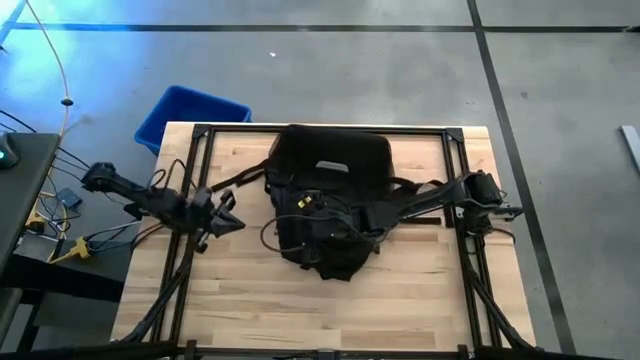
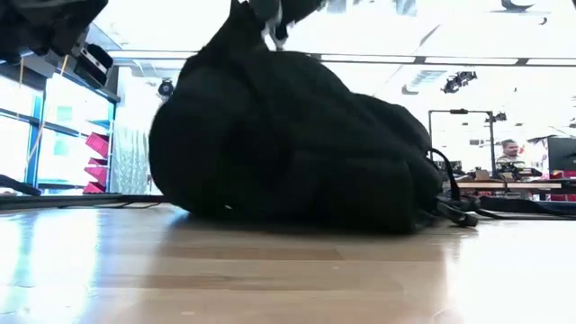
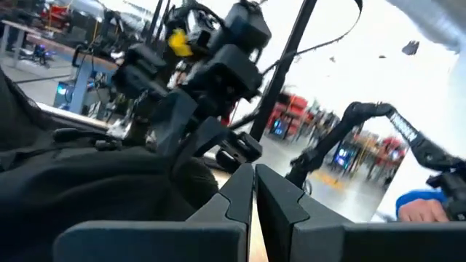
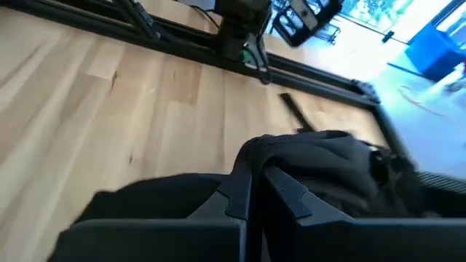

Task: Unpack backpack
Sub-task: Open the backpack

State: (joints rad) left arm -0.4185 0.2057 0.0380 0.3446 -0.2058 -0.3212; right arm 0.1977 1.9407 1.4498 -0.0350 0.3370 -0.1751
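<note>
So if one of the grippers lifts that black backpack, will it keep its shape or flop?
Probably flop: the backpack is soft fabric, slumped on the table, straps trailing loose. It bulges in the low view, so likely still holds contents and some weight. Pushed, it would probably drag and bunch, not slide.

The backpack [image 1: 330,200] is soft black cloth, matt, w/ woven fabric straps [image 1: 420,195] trailing off its side and a small pale patch on the upper panel. Under it the table [image 1: 300,300] is light wood in planks, smooth w/ a low sheen (the low view shows glare and a faint reflection of the backpack on it). Around the backpack runs a frame [image 1: 460,260] of dark metal bars, matt. Beyond the table's far corner from the backpack, a bin [image 1: 185,115] of blue plastic, smooth & slightly glossy
</note>
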